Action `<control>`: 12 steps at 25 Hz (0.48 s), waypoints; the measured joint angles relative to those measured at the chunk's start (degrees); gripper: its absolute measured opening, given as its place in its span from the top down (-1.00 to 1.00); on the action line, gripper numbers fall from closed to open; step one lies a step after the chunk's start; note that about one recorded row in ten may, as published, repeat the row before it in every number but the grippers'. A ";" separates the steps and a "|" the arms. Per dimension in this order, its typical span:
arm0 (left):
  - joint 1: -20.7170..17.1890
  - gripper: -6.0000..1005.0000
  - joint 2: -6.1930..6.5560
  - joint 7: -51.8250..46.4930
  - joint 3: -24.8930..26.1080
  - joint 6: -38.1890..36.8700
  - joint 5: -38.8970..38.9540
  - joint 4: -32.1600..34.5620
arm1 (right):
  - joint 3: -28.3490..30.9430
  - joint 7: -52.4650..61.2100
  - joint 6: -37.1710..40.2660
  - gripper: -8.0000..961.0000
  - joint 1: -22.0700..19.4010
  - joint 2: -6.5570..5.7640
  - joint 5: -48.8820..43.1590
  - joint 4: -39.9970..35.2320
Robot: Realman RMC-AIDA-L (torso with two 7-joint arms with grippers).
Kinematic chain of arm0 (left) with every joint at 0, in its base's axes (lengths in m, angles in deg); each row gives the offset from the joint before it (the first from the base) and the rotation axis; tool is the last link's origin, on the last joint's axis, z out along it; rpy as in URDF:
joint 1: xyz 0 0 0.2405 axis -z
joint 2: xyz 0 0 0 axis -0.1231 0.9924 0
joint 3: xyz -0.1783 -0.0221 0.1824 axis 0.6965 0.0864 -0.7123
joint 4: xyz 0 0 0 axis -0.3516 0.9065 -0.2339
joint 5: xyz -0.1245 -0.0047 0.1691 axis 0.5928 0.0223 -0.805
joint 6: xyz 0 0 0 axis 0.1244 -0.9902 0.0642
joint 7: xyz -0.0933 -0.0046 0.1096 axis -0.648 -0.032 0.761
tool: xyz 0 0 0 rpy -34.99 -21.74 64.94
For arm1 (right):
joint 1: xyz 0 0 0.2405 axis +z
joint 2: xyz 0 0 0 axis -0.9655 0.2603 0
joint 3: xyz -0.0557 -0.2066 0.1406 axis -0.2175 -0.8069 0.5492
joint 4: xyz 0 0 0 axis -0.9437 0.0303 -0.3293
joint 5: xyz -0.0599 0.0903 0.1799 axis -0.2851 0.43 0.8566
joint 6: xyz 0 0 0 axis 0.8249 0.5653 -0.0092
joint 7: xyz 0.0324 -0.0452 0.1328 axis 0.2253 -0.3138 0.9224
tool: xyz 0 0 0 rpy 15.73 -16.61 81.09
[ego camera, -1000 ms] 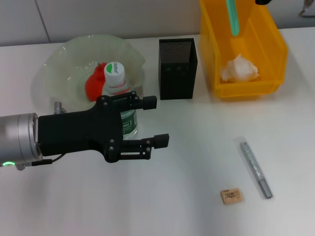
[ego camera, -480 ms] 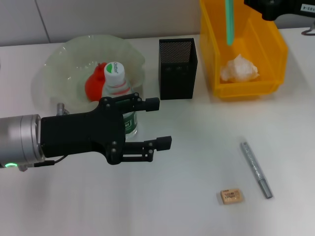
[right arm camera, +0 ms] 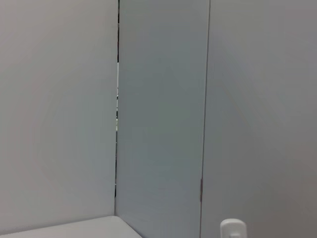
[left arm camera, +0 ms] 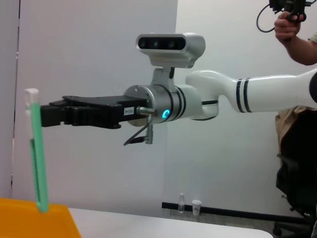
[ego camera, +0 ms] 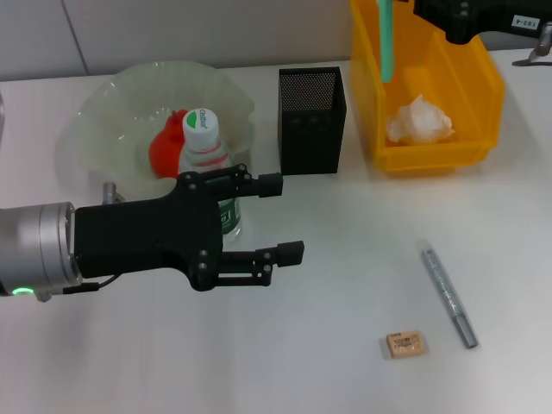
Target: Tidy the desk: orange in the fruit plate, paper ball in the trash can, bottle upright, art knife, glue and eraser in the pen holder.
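My right gripper [ego camera: 424, 12] is high at the back right, over the yellow trash can [ego camera: 431, 155], shut on the green art knife, which hangs upright. From the left wrist view the art knife hangs below the right gripper [left arm camera: 48, 115]. The paper ball [ego camera: 419, 121] lies in the trash can. The orange [ego camera: 162, 148] rests in the fruit plate [ego camera: 95, 112]. The bottle [ego camera: 203, 153] stands upright at the plate's front edge, partly behind my left arm. My left gripper [ego camera: 281, 217] is open just right of it, holding nothing. The glue and eraser [ego camera: 404, 343] lie at the front right.
The black mesh pen holder [ego camera: 311, 121] stands between the fruit plate and the trash can. In the left wrist view a person [left arm camera: 297, 29] stands behind the robot. The right wrist view holds mostly wall.
My right gripper has carried the art knife leftward across the trash can, toward its left wall. My left arm has crept slightly forward and right. The bottle has stayed put.
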 joint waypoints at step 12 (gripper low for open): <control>0.11 -0.62 -0.03 0.00 -0.28 -0.02 0.33 -0.52 | 0.09 -5.23 -4.92 0.89 4.39 -1.96 0.01 10.22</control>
